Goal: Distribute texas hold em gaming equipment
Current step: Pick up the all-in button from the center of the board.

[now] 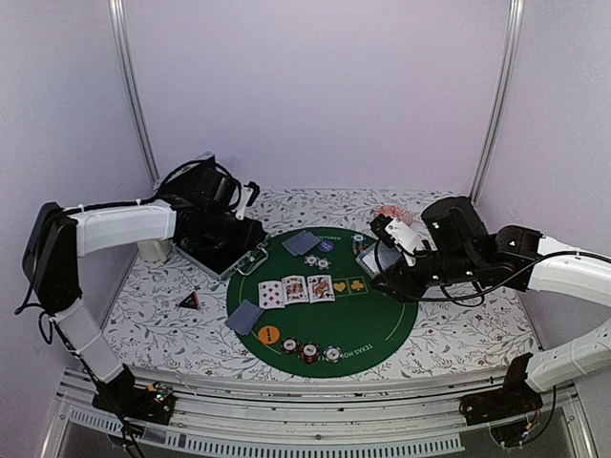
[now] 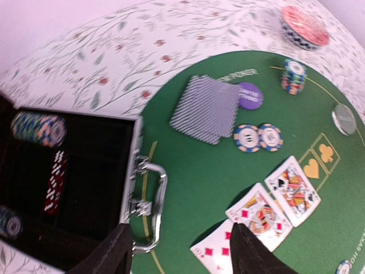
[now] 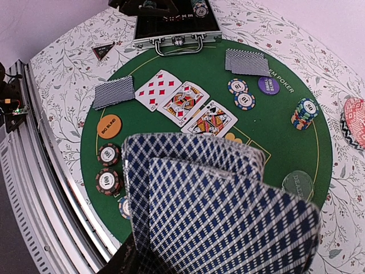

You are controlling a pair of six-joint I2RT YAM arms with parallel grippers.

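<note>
Here, mid-deal: right gripper (image 1: 380, 256) jaws clamp fanned blue-backed cards (image 3: 217, 205); left gripper (image 2: 181, 231) jaws open; next, likely a fourth board card.

The lower middle of the right wrist view is filled by the fanned cards (image 3: 217, 211). They totally block the right pincer (image 1: 391, 234) fingertips and swallow half of one striped chip (image 3: 124, 206). The pink dish (image 3: 355, 123) is chopped by the right edge. In the left wrist view the chip stacks (image 2: 37, 129) are a blur, and the diamond card (image 2: 219, 250) runs off the bottom. From the top, the mug (image 1: 153, 251) is mostly behind the left arm (image 1: 124, 227).
</note>
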